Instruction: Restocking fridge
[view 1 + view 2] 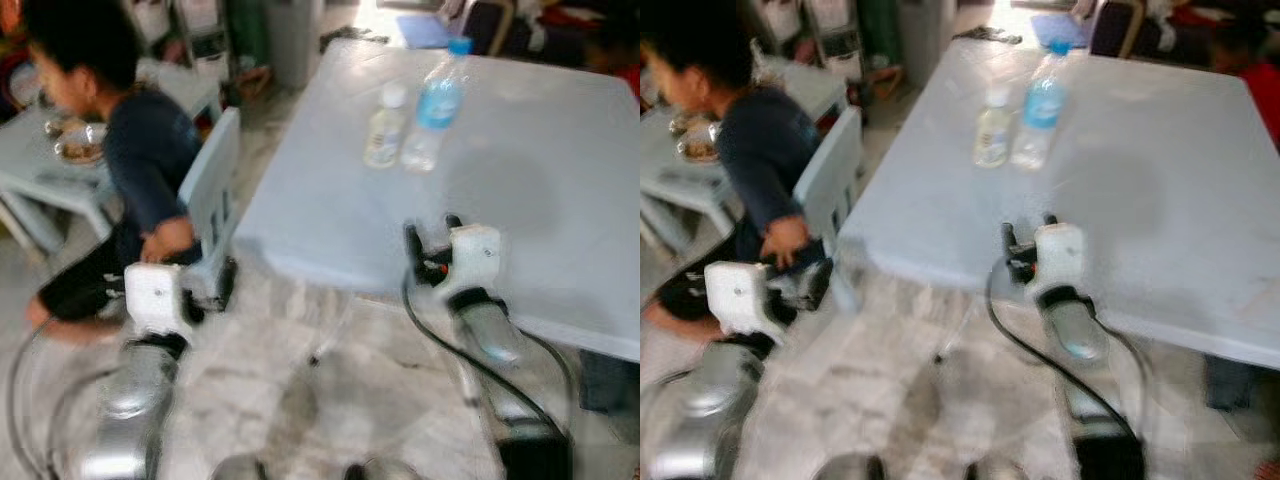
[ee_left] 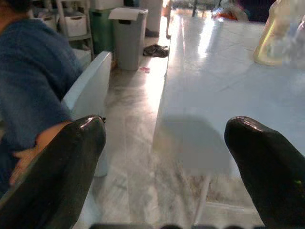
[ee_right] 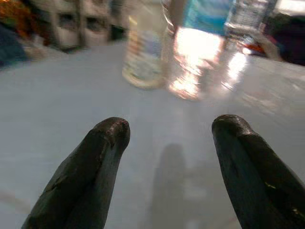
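Two bottles stand side by side on the pale blue table (image 1: pixel 560 170): a small one with yellowish liquid and a white cap (image 1: pixel 385 127) and a taller clear water bottle with a blue cap and blue label (image 1: pixel 435 105). My right gripper (image 1: pixel 432 238) hovers over the table's near edge, open, pointing at the bottles; in the right wrist view both bottles, the small one (image 3: pixel 143 45) and the water bottle (image 3: pixel 200 47), stand ahead of its fingers (image 3: pixel 90 171). My left gripper (image 1: pixel 225 285) is low beside the table's left corner, open and empty, with the small bottle (image 2: pixel 281 33) off to one side.
A person in a dark blue top (image 1: pixel 145 150) sits at my left on a pale blue chair (image 1: pixel 212 195), a hand (image 1: pixel 165 240) close to my left gripper. A low table with dishes (image 1: pixel 60 160) stands behind. A grey bin (image 2: pixel 127 36) sits farther back on the marble floor.
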Controlling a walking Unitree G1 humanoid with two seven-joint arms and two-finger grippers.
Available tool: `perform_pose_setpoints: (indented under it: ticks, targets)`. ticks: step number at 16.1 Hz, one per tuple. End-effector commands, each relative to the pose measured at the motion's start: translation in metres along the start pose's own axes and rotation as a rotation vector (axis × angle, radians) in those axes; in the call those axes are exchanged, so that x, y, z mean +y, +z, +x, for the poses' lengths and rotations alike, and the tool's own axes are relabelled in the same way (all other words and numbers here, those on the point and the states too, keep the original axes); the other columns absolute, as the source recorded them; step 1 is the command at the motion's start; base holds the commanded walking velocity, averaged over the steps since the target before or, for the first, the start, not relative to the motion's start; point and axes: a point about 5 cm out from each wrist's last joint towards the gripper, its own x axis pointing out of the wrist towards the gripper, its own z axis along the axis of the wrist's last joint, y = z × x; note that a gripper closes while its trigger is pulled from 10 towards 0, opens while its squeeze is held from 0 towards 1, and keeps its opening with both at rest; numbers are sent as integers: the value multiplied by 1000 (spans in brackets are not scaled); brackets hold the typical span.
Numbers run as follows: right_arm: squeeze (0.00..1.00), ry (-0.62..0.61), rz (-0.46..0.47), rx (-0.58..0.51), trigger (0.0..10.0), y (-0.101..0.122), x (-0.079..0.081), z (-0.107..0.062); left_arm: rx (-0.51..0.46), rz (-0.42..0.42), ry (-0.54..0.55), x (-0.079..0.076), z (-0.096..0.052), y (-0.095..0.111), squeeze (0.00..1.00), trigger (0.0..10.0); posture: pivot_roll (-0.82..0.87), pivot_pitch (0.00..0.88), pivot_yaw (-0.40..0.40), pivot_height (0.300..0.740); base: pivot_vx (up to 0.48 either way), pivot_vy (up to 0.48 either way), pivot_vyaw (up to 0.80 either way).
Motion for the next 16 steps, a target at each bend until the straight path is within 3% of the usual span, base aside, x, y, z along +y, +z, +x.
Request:
perform_pose_setpoints:
  ticks: [1, 4, 10, 12, 14, 15, 16]
  targets:
    - [0, 3, 2, -29, 10000, 6, 5, 0, 15, 6, 53, 12, -4, -3, 0, 10000, -21, 138, 0, 740, 450, 0, 0]
    - [0, 12, 6, -41, 10000, 8, 8, 0, 33, 4, 45, 10, -7, -8, 0, 10000, -27, 150, 5, 740, 416, 0, 0]
    - [0, 35, 22, 34, 10000, -12, 11, 0, 148, 49, 2, 11, -16, -33, 0, 10000, 17, 167, 44, 740, 0, 0, 0]
    - [0, 2, 42, 10, 10000, -3, 9, 8, 137, 74, -46, 11, -8, -28, 0, 10000, 6, 149, 48, 740, 0, 0, 0]
    - [0, -32, 67, -41, 10000, 6, 11, 11, 107, 94, -29, 23, 8, -23, 0, 10000, -37, 166, 75, 740, 0, 0, 0]
    - [0, -116, 86, -5, 10000, 0, 6, -1, 61, 58, 41, 28, 19, -13, 0, 10000, -59, 152, 72, 740, 0, 0, 0]
    - [0, -97, 78, -8, 10000, 0, 8, -4, 41, 63, 40, 26, 22, -8, 0, 10000, -59, 148, 69, 740, 0, 0, 0]
